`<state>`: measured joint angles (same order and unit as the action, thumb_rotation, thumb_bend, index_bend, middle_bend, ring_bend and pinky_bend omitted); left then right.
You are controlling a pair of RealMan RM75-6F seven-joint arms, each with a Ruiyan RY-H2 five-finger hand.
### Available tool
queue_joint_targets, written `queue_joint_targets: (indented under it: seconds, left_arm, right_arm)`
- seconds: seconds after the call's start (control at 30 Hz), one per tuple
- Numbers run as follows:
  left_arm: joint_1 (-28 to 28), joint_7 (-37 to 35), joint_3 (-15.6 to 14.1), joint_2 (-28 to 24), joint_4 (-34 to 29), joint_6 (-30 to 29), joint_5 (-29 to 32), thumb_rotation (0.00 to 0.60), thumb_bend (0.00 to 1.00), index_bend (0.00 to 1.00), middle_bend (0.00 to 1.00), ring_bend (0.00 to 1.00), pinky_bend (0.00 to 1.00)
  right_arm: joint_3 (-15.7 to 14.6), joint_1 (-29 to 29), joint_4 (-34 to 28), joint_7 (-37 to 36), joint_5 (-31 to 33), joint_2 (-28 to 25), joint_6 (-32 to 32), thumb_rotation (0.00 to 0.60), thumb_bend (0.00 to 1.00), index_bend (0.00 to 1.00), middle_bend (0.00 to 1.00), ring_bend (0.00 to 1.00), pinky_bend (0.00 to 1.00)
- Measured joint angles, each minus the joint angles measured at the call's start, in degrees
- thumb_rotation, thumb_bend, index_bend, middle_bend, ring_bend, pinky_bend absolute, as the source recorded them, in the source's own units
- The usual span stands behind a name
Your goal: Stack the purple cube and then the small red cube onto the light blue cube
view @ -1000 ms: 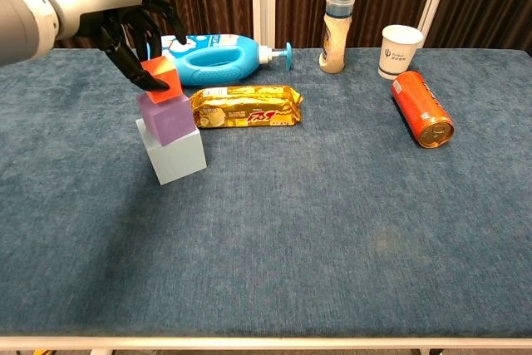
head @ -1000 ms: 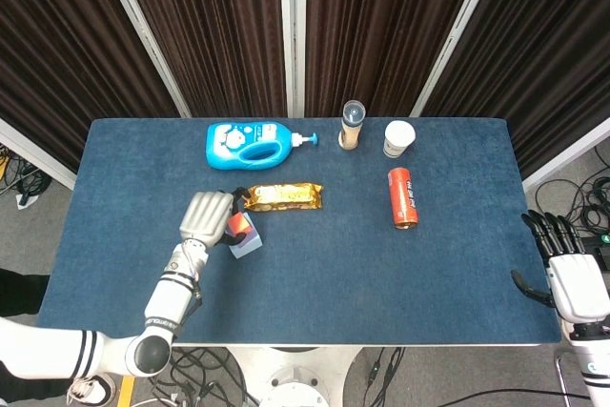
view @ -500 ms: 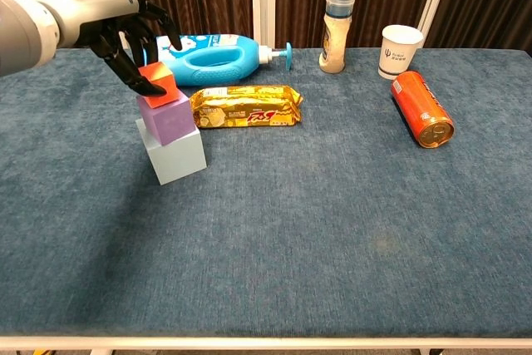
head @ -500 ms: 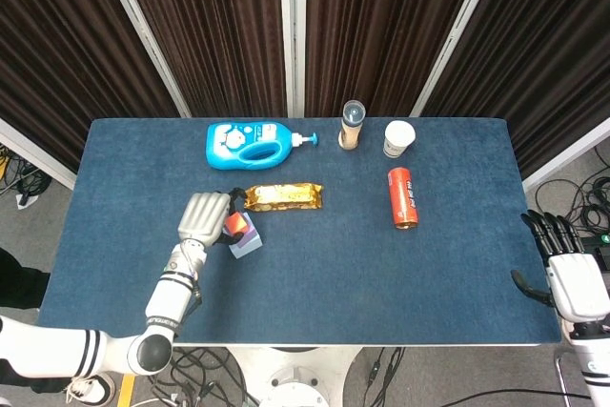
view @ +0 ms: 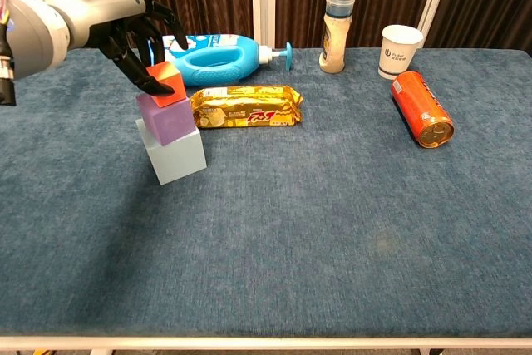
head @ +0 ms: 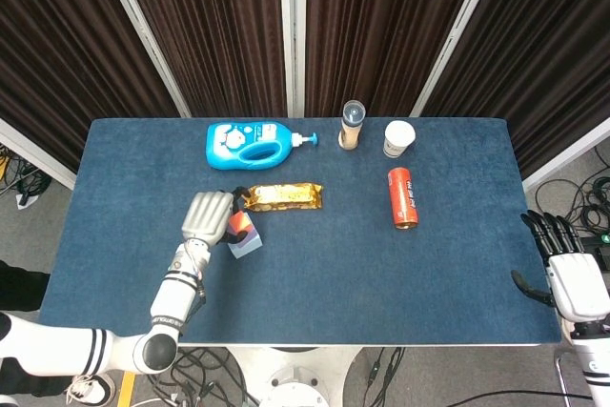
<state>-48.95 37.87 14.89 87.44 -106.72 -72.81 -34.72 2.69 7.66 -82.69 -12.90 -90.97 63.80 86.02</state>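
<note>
Small red cube (view: 169, 83) lowered onto purple cube (view: 167, 116); left hand (view: 137, 32) barely shifted.

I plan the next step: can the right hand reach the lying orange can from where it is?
Probably yes: the right hand rests open at the table's right edge, and bare blue cloth lies between it and the orange can.

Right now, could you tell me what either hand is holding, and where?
The left hand pinches the small red cube by its sides; the right hand holds nothing.

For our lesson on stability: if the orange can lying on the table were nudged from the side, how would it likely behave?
The orange can lies on its side, so a sideways nudge would probably set it rolling over the blue table. A push along its length would more likely slide it. Nothing touches it to stop it.
</note>
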Motion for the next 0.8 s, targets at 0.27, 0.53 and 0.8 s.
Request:
queue_joint_targets:
  seconds: [0.27, 0.53, 0.8]
  left_arm:
    - [0.2, -0.1, -0.5, 0.0, 0.4, 0.6, -0.1, 0.6, 0.27, 0.33, 0.58, 0.42, 0.44]
    - [0.3, -0.8, -0.3, -2.8, -1.8, 3.2, 2.2, 0.6, 0.15, 0.2, 0.34, 0.26, 0.3]
    - [1.5, 0.5, -1.9, -10.1, -8.3, 3.3, 4.5, 0.6, 0.11, 0.17, 0.2, 0.17, 0.23]
  right_arm:
    - [-0.1, 0.1, -0.2, -0.1, 0.0, -0.3, -0.5, 0.6, 0.2, 0.02, 0.06, 0.0, 0.0]
    - [-0.2, 0.2, -0.3, -0.9, -0.1, -0.6, -0.7, 0.6, 0.2, 0.02, 0.06, 0.0, 0.0]
    - [-0.4, -0.1, -0.4, -2.0, -0.6, -1.1, 0.0, 0.6, 0.2, 0.02, 0.06, 0.0, 0.0]
